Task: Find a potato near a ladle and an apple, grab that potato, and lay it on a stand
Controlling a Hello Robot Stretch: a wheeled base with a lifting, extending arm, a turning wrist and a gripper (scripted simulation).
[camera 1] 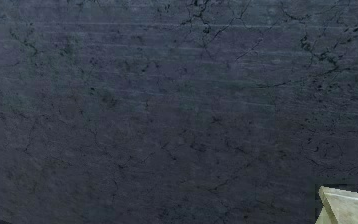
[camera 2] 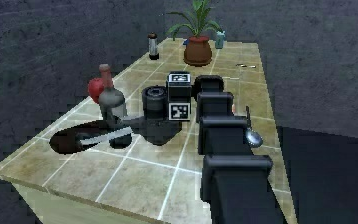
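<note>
Over the beige tiled worktop (camera 2: 117, 190) the end effector (camera 2: 95, 141) sits at a dark brown oval potato (camera 2: 62, 138), lying near a round red apple (camera 2: 94, 88), seemingly for pickup; whether it holds anything cannot be told.

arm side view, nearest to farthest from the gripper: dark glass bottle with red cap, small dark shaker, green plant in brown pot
1. Dark glass bottle, just left of the gripper.
2. Small dark shaker, at the counter far end.
3. Green plant in brown pot, far end, further right.
</note>
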